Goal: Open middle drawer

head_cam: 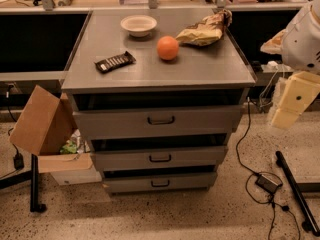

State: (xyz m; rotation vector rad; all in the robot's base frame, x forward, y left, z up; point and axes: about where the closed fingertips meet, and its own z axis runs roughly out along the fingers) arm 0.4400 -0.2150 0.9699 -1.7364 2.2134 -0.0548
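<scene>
The grey cabinet has three stacked drawers. The middle drawer [160, 158] has a medium-height flat front with a small dark pull handle [160, 158] at its centre. A dark gap shows above the front and its tray is hidden. The taller drawer [159, 120] is above it and the thinnest drawer [160, 183] is below. My gripper [291, 103], cream-coloured, hangs under the white arm [305, 34] at the right edge. It is to the right of the cabinet at about the top drawer's height and touches nothing.
On the cabinet top [210, 69] lie a white bowl [138, 25], an orange [167, 48], a crumpled chip bag [205, 30] and a dark snack bar [115, 62]. An open cardboard box [42, 129] stands at the left. Cables and a power brick [269, 183] lie on the floor at the right beside a black stand leg [295, 194].
</scene>
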